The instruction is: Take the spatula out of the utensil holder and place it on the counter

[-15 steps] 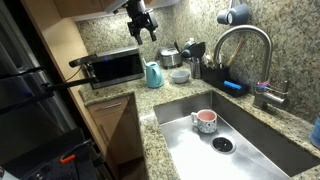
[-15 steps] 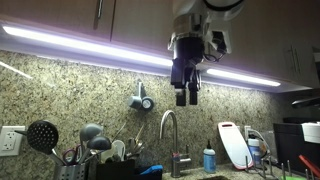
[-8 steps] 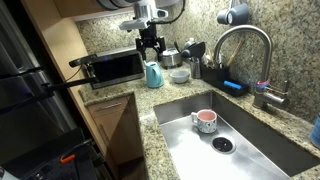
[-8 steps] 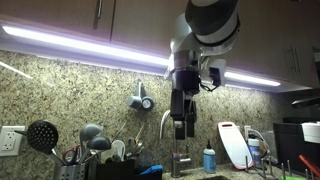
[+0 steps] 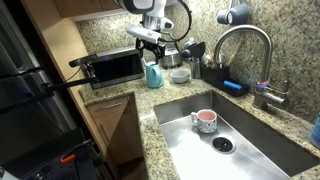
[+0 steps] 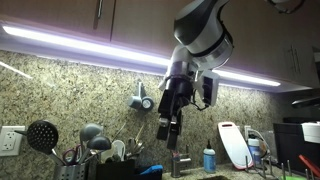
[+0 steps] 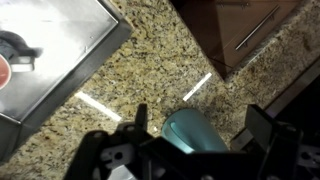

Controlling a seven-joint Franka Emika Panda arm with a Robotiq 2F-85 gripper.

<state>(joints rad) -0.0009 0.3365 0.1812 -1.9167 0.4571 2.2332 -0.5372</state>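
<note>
My gripper point(image 5: 150, 42) hangs open and empty just above the teal jug point(image 5: 153, 74). In the wrist view the jug point(image 7: 195, 135) lies between my two spread fingers point(image 7: 202, 122). The steel utensil holder point(image 5: 189, 66) stands to the right of the jug on the granite counter point(image 5: 150, 105), with dark-headed utensils sticking out. In an exterior view my gripper point(image 6: 166, 130) is tilted above the sink tap, and the utensils point(image 6: 88, 140) stand at the lower left. A pale utensil point(image 6: 118, 150) among them may be the spatula; I cannot tell for sure.
A toaster oven point(image 5: 115, 67) stands left of the jug. A steel pot point(image 5: 180, 75) and a black sink caddy point(image 5: 215, 72) sit near the holder. The steel sink point(image 5: 250, 140) holds a pink cup point(image 5: 205, 121). A tap point(image 5: 240, 45) arches over it.
The arm has come down, and the gripper now tilts over the teal jug. It stays open.
</note>
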